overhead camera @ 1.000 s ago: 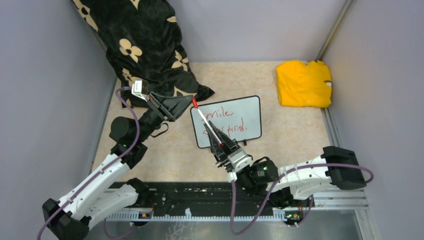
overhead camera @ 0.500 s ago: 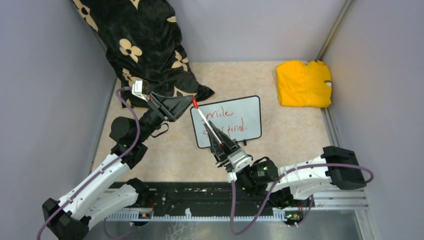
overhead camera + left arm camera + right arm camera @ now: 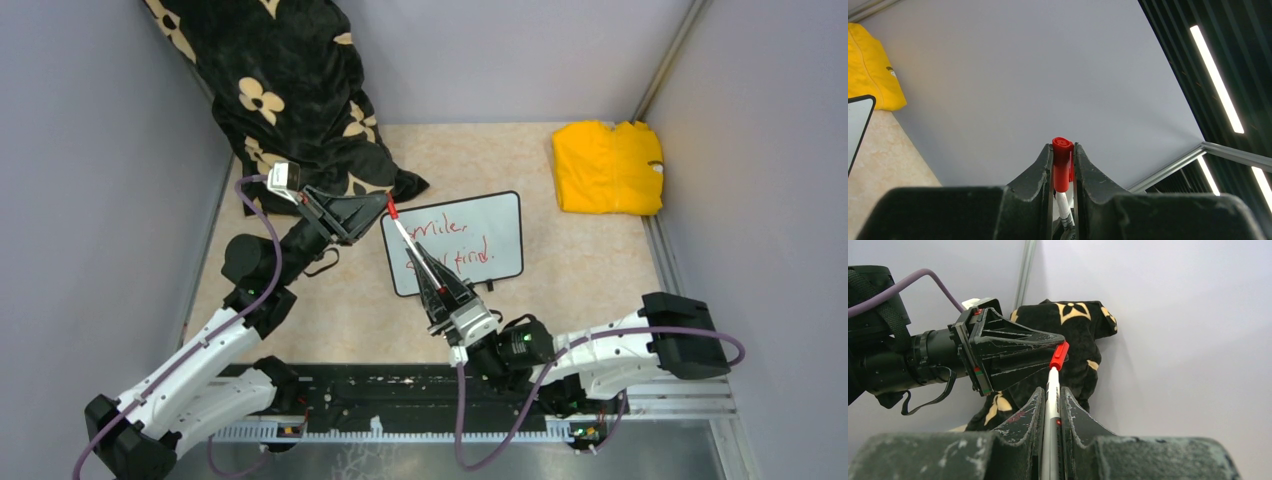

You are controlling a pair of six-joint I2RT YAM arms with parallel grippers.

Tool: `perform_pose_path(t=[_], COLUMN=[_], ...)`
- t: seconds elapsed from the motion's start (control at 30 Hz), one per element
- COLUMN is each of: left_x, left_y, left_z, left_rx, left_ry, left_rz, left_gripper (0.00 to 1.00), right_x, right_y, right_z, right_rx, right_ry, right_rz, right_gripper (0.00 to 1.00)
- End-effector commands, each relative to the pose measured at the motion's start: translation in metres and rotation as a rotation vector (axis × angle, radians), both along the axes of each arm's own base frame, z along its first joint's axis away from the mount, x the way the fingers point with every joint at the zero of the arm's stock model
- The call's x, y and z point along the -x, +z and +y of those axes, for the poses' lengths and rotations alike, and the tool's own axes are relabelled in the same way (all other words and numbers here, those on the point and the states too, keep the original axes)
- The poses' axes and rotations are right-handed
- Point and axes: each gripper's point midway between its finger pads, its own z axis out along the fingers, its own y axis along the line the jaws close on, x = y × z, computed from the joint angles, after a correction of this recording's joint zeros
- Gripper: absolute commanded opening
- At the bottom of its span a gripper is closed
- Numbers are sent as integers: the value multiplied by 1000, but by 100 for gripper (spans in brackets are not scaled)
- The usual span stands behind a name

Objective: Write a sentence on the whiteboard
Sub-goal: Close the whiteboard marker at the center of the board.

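Note:
The whiteboard point(image 3: 478, 232) lies flat on the table, and the sentence point(image 3: 452, 243) is on it in two lines of thin red handwriting. A marker point(image 3: 405, 236) with a white barrel is held in the air over the board's left end. My right gripper point(image 3: 416, 251) is shut on the barrel point(image 3: 1052, 405). My left gripper point(image 3: 384, 206) is shut on the red cap point(image 3: 1062, 165), which sits on the barrel's far end. The right wrist view shows the cap point(image 3: 1059, 355) pinched at the left gripper's tips point(image 3: 1060, 342). The right arm hides part of the lower line.
A black cloth with cream flowers point(image 3: 290, 90) is heaped at the back left, just behind the left gripper. A folded yellow cloth point(image 3: 608, 167) lies at the back right. Grey walls close in the table on three sides.
The right wrist has drifted slightly left and the marker has shifted a touch with it. Both grips are unchanged.

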Motion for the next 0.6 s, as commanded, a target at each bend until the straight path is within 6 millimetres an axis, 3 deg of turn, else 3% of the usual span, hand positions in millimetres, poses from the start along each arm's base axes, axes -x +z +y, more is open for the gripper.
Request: perform_pose_path(t=[0.0,0.57], left_x=[9,7], left_y=[4,6], left_z=[-2,4], left_rx=[9,30], left_ry=[-28,21], left_rz=[-25,-18], left_gripper=[0,0], right_x=[-1,-9], right_y=[30,36], right_z=[-20,-23], right_rx=[-164,-182], right_ry=[-11,-81], right_rz=[12,25], right_gripper=[0,0])
